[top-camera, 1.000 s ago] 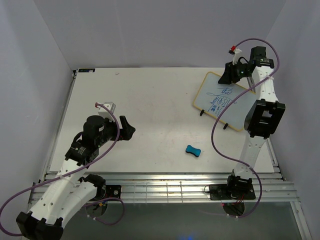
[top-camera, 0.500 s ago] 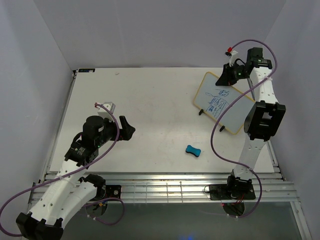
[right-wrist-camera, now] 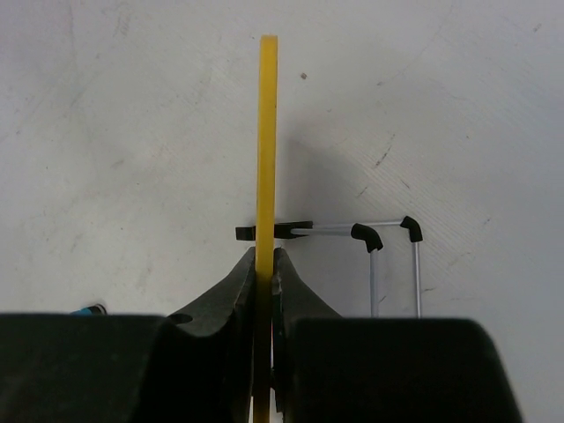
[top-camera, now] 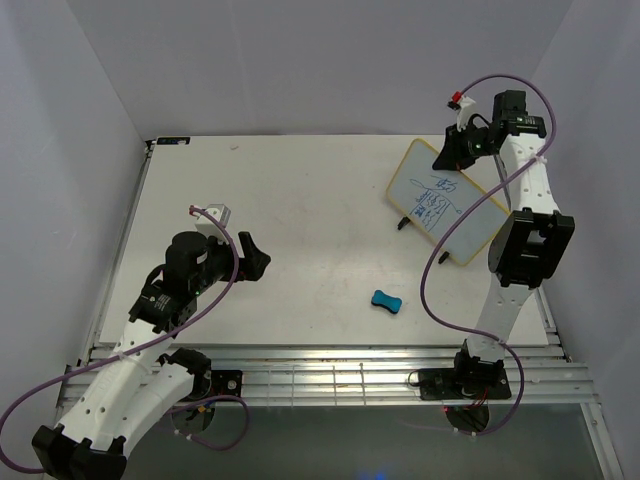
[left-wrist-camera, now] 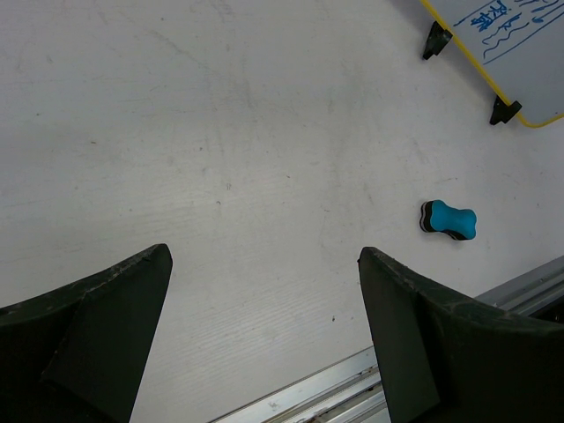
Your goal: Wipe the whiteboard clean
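The whiteboard (top-camera: 445,201), white with a tan-yellow frame and blue scribbles, stands at the back right of the table. My right gripper (top-camera: 458,148) is shut on its far top edge. In the right wrist view the yellow frame (right-wrist-camera: 267,132) runs edge-on between the closed fingers, with a black foot (right-wrist-camera: 273,232) and a wire stand (right-wrist-camera: 392,260) below. The board's near edge and feet also show in the left wrist view (left-wrist-camera: 493,44). The teal eraser (top-camera: 387,301) lies on the table, also in the left wrist view (left-wrist-camera: 450,219). My left gripper (top-camera: 253,258) is open and empty, left of the eraser.
The table's metal rails (top-camera: 330,375) run along the near edge. Pale walls (top-camera: 60,150) close in the sides and back. A purple cable (top-camera: 440,270) hangs off the right arm over the board's near corner.
My right gripper has lifted and shifted the whiteboard slightly, turning it a little; its near end moved left. The left arm and eraser have not moved.
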Controlling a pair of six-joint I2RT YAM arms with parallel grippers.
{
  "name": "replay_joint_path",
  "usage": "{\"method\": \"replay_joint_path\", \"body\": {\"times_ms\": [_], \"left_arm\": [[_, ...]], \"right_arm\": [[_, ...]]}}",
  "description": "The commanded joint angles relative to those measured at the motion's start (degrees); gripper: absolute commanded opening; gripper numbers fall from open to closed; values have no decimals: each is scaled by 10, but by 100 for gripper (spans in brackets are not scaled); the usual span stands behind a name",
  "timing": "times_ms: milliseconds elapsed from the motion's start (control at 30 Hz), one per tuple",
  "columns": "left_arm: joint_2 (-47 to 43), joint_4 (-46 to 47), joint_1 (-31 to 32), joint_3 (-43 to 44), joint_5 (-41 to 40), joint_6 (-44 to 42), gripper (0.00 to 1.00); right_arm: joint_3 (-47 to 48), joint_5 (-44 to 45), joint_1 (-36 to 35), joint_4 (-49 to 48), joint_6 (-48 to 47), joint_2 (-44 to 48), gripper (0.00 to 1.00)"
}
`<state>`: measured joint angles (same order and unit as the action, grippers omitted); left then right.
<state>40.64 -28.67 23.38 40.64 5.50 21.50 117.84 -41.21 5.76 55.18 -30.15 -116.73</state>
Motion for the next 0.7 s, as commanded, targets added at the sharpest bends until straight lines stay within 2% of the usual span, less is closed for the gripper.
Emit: {"method": "replay_joint_path", "body": {"times_ms": [0,333,600,667], "left_arm": [[-8,5,2,-1,8,1,98],[-17,6,2,-2,8,2,98],[-21,6,2,-4,5,3,98],[-22,7,2,-2,5,2,98]], "right_arm": [[18,14,-6,-32,21,58,8],[14,68,-6,-94,111,118,8],[42,17,-7,-99,189,149,8],[37,30,-9,-102,212,167,8]]}}
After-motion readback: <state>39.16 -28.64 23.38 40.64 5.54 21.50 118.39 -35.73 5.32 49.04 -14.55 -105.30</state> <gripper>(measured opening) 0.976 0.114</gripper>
